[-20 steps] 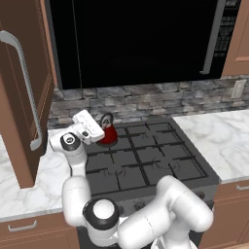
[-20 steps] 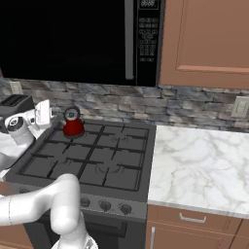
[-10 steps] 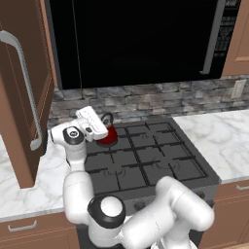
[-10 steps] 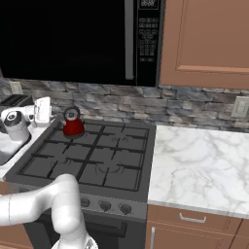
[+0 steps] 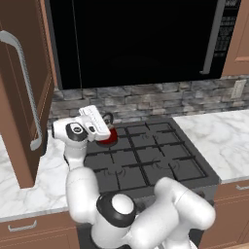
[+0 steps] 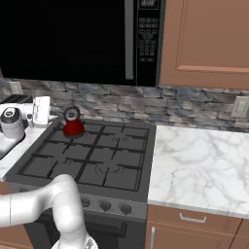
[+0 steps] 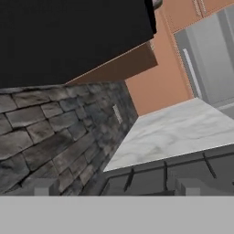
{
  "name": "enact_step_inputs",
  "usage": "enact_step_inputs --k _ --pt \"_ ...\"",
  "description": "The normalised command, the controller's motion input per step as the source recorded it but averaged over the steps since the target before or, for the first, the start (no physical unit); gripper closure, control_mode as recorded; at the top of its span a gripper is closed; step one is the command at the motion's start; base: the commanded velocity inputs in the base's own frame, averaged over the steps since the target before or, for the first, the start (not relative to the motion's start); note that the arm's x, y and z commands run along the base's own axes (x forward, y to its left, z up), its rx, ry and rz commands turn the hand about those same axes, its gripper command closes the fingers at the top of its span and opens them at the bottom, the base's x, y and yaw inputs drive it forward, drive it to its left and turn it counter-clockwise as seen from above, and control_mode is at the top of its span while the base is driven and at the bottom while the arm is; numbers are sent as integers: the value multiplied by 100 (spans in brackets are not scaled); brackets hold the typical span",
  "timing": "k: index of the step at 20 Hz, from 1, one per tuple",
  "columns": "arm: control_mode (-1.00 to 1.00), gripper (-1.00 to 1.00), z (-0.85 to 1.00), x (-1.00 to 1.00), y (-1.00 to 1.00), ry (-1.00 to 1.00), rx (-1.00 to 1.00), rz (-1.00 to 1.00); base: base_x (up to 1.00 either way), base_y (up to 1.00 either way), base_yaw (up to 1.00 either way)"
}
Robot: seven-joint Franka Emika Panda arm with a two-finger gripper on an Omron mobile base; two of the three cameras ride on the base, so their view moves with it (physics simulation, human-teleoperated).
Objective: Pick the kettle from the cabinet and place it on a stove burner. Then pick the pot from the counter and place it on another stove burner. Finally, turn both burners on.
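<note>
Kettle: red kettle (image 6: 73, 124) is sitting upright on the stove's (image 6: 97, 160) back-left burner.
Gripper: its hand (image 5: 95, 124) is hovering just beside the kettle; grip state cannot be told.

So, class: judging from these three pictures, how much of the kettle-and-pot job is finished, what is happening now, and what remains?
Done: the small glossy red kettle stands on a rear-left burner of the dark grey cooktop. In hand: nothing visibly; the arm's white hand sits just left of the kettle, and whether its claw is open cannot be told. Left: placing the pot on another burner, then turning the round front knobs, one for each of the two burners.
</note>
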Motion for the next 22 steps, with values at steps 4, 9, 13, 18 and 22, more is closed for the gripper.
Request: enact_step_inputs --k 4,9,13,18,22 --pt "-100 -100 5 -24 -12 0 12 0 0 0 0" --pt "-100 -100 3 -19 -17 0 8 0 0 0 0" --pt "-100 -100 0 -17 -16 0 4 0 0 0 0" --pt "-100 -100 5 -23 -14 0 4 0 0 0 0" --pt "-100 -100 8 -35 -10 -2 5 0 0 0 0"
